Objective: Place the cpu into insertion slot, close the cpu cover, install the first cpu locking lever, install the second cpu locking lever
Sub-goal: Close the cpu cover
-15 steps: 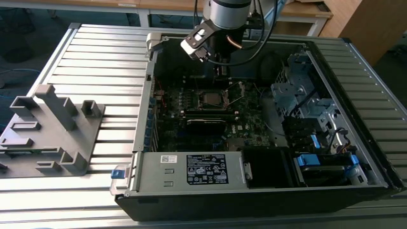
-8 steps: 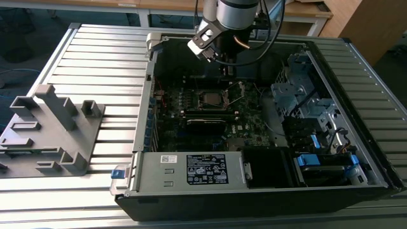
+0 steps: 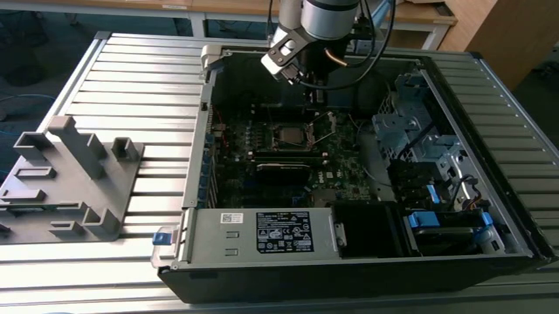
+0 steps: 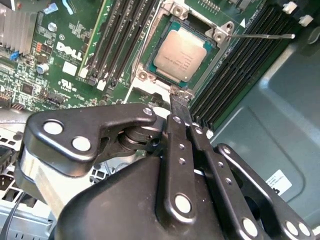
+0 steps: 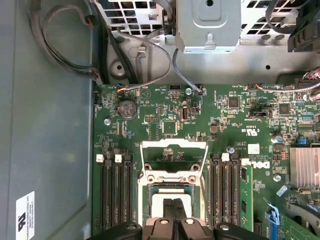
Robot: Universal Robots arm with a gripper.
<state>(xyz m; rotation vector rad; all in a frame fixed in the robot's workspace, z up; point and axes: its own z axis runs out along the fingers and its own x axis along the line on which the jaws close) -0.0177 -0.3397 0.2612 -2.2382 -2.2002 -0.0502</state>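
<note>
Cpu: the cpu (image 4: 182, 55) lay flat in the insertion slot (image 4: 206, 70) with its dull silver face up, square to the rim.
Slot in the wider scene: in the exterior view it sat near the middle of the frame, on the green board (image 3: 349, 167) inside the open computer case (image 3: 201, 216).
Done: the first step looked complete, since the chip sat seated and nothing held it.
Cover: in the first wrist view the cpu cover (image 5: 173, 145) stood raised on its hinge. It was clear of the slot, and the board showed through its window, so it was not closed.
Levers: one thin lever rod (image 4: 260, 36) stuck out free from a corner of the slot. Neither lever looked latched.
Left: closing the cover and fastening both levers, by this judgement.
Gripper: the gripper (image 4: 179, 105) had its two fingers pressed together with nothing pinched between them.
Gripper in the wider scene: in the exterior view it hung at the upper middle of the frame, above the slot.
Cpu relative to gripper: the fingertips (image 5: 170, 207) hung in the air a few centimetres above the slot and the chip. They did not touch the rim.
</note>
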